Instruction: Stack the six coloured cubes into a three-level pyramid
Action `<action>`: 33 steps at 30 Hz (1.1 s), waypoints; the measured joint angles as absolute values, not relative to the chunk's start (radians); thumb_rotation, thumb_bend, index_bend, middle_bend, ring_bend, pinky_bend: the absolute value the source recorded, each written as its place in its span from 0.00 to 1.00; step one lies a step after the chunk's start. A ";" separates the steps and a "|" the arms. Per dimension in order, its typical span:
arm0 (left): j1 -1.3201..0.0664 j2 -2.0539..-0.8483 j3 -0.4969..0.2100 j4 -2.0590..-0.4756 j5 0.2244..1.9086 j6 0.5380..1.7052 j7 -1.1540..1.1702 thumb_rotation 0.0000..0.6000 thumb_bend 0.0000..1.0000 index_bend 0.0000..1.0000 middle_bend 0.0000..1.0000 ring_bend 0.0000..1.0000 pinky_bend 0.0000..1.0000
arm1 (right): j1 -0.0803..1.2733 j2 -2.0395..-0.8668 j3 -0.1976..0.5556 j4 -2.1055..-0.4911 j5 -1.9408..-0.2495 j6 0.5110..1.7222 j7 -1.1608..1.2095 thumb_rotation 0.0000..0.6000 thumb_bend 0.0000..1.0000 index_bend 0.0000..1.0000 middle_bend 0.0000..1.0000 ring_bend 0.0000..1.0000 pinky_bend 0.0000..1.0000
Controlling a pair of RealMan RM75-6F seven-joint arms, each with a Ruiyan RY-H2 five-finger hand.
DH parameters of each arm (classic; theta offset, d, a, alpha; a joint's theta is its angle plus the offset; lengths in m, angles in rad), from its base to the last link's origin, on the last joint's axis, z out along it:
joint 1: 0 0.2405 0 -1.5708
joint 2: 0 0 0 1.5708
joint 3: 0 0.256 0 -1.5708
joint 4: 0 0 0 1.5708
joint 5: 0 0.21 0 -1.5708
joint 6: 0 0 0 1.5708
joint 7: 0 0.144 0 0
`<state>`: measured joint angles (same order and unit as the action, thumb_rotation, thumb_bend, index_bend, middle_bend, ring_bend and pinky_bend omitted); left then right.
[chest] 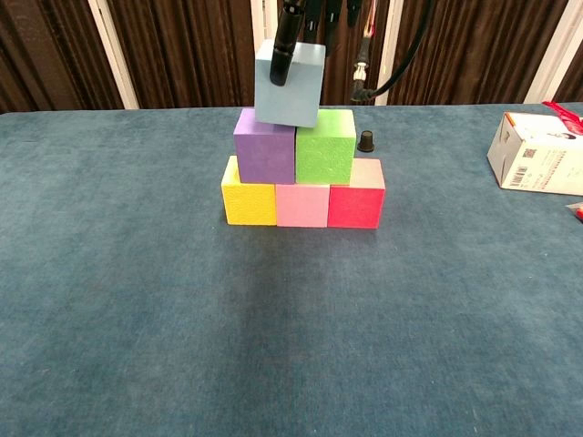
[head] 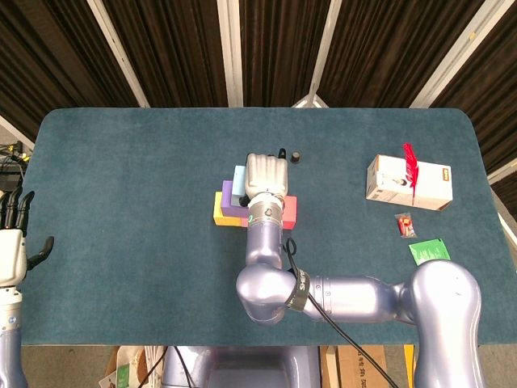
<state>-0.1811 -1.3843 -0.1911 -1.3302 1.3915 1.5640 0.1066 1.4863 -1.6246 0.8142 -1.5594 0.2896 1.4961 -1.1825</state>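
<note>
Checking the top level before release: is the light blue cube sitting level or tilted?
Tilted. In the chest view the light blue cube, held by the right hand, leans, its bottom edge slanting across the purple cube.

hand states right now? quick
Left hand: open, holding nothing, at the table's left edge.
Right hand: holding the light blue cube over the purple cube and green cube.

Three cubes sit side by side as base row (chest: 303, 204). Two cubes on top form second row (chest: 294, 146). Top cube (chest: 291, 84) above their seam, tilted. Small knob (chest: 366, 140) behind stack. Box (chest: 539, 153) far right.
</note>
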 measured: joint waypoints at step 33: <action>-0.181 -1.389 -0.192 -1.331 1.390 1.568 0.118 1.00 0.36 0.05 0.00 0.00 0.00 | 1.456 -1.621 0.800 -1.553 0.283 1.452 -1.184 1.00 0.35 0.42 0.34 0.16 0.00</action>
<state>-0.1810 -1.3890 -0.1922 -1.3312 1.3897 1.5682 0.1183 1.4558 -1.6215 0.7997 -1.5527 0.2828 1.4521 -1.1837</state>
